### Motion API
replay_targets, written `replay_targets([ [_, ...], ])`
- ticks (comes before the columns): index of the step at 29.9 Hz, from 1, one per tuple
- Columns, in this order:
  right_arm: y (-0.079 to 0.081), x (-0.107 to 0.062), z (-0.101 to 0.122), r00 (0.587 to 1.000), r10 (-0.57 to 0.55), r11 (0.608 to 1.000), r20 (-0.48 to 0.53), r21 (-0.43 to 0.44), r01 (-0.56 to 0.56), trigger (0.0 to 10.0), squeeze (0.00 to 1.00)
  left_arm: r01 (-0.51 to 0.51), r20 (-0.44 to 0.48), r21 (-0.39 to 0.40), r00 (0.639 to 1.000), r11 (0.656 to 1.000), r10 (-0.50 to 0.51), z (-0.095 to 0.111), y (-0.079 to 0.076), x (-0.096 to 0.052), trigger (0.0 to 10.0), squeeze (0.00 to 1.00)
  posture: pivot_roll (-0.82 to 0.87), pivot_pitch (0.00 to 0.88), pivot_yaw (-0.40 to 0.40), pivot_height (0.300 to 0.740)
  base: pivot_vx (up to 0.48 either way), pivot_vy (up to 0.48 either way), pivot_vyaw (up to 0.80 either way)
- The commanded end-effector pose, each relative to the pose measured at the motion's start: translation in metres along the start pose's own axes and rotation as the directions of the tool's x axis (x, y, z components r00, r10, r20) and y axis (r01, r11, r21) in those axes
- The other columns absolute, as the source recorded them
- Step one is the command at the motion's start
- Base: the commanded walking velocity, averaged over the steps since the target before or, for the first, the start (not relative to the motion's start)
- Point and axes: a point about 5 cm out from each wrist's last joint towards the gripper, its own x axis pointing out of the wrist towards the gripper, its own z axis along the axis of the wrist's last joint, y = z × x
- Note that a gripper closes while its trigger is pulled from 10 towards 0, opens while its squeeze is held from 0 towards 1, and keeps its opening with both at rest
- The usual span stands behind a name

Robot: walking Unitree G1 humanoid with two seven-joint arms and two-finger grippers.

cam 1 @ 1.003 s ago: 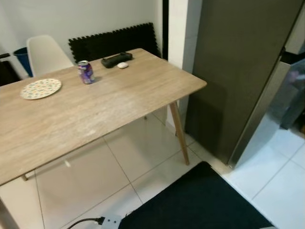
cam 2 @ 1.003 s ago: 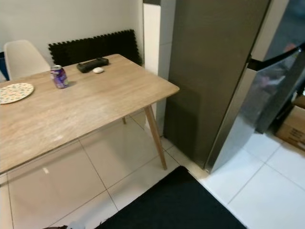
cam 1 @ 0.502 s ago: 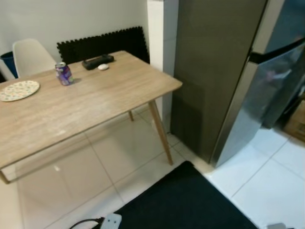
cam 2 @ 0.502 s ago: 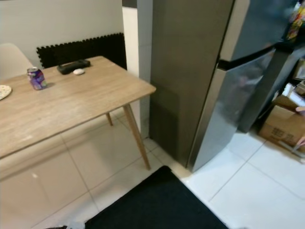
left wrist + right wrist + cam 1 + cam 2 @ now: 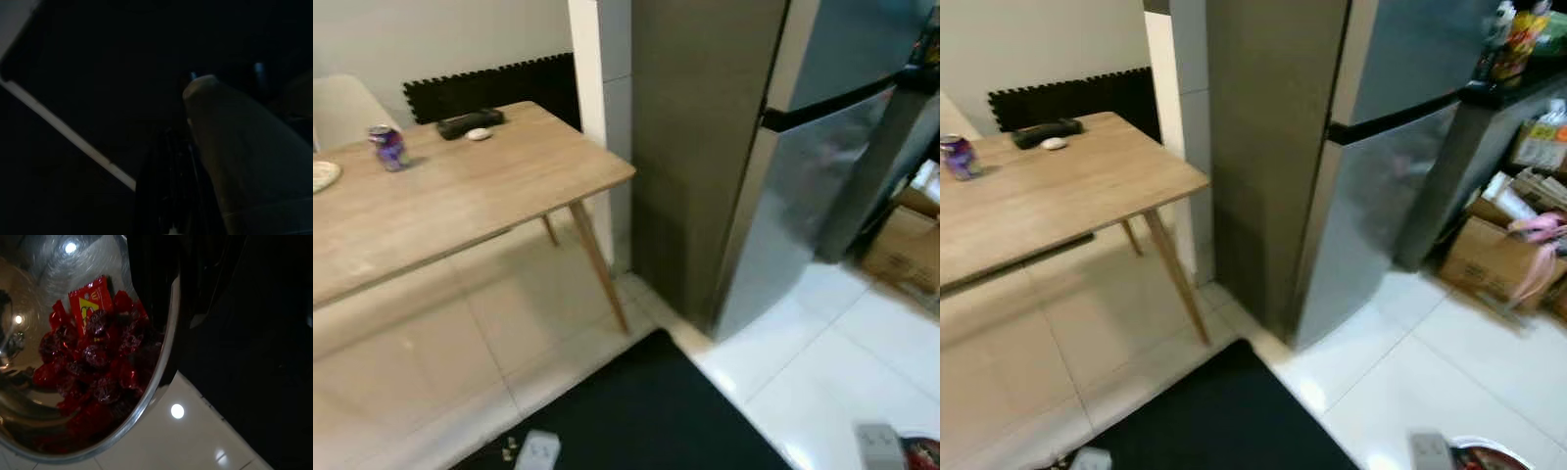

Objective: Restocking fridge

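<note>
The tall steel fridge (image 5: pixel 1371 176) stands with both doors closed, just right of a white pillar. My right gripper (image 5: pixel 171 308) is shut on the rim of a steel bowl (image 5: pixel 29 357), one black finger (image 5: pixel 151 284) reaching inside it. Red wrapped candies (image 5: pixel 98 362) lie heaped in the bowl. The bowl's edge (image 5: pixel 1489 458) also peeks in low on the right of the right eye view. In the left wrist view my left gripper (image 5: pixel 166 186) hangs in the dark. A purple can (image 5: pixel 388 148) stands on the wooden table (image 5: pixel 460 206) at the left.
A black floor mat (image 5: pixel 636 421) lies in front of me, with a white part of my left arm at its edge. Cardboard boxes (image 5: pixel 1498 259) and clutter sit right of the fridge. A black device (image 5: pixel 468 122) lies at the table's far edge.
The whole picture has swung right, so the camera moved: the table slid left, the fridge front came to the middle, and the bowl's edge entered at the bottom right.
</note>
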Motion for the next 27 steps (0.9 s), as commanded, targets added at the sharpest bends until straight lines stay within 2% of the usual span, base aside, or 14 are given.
replay_targets([
  [1,-0.0023,0.0003,0.0019,1.000,-0.008,1.000,0.012,0.005,0.008,10.0,0.00,0.007,-0.035,0.007,0.999,1.000,-0.007,-0.0091,-0.0020,-0.0006,10.0,0.00,-0.10,0.000,0.006,0.740,0.000,-0.435,0.00],
  [27,0.0062,-0.0008,-0.0004,0.999,0.045,0.998,0.011,-0.037,-0.045,10.0,0.00,0.007,-0.028,0.018,1.000,1.000,-0.006,-0.0063,-0.0007,-0.0005,10.0,0.00,-0.11,0.000,0.008,0.740,0.000,-0.433,0.00],
])
